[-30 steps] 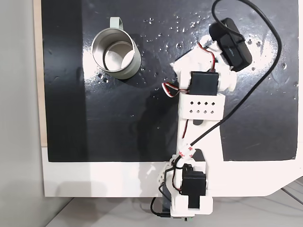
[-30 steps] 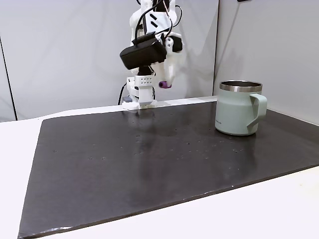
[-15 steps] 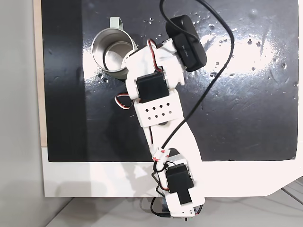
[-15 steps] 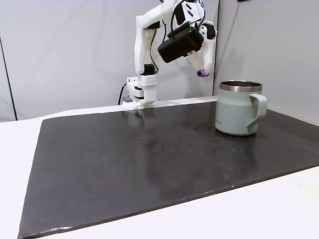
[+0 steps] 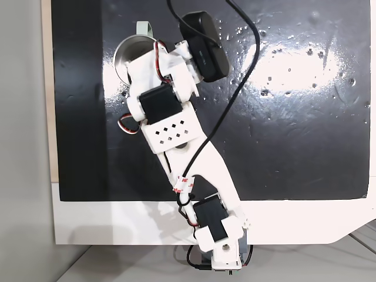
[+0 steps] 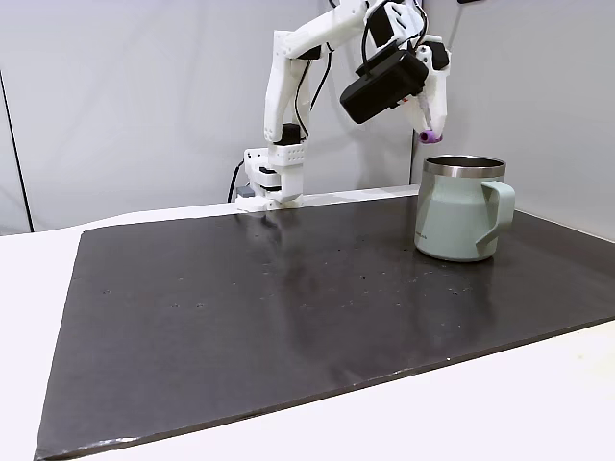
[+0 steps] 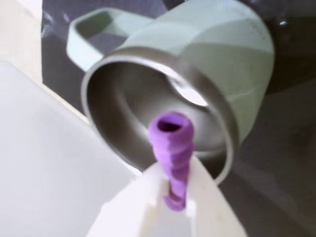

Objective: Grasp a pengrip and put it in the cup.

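Where the wrist view looks down past the white fingers [image 7: 207, 197], the pengrip [image 7: 172, 148] stands out as a ribbed purple tube, its hollow end up, clamped between them with most of its length sticking out beyond the tips. Behind it in that view lies the cup's [image 7: 222, 59] open mouth, with a shiny steel inside, a pale green outside and a loop handle at upper left.

A fixed view from the side gives the height that the wrist view lacks: the pengrip [image 6: 427, 136] hangs at the tip of the gripper [image 6: 428, 130], in the air just above the cup's [image 6: 461, 216] rim and toward its left edge, not touching it. The cup stands upright on a dark mat [image 6: 288, 307] with its handle to the right.

From above, a fixed view shows the arm [image 5: 176, 123] reaching diagonally over the mat [image 5: 294, 117], its white shell and black camera covering most of the cup [image 5: 122, 56]; the pengrip is hidden there. The mat is glossy, with bright glare on its right half.
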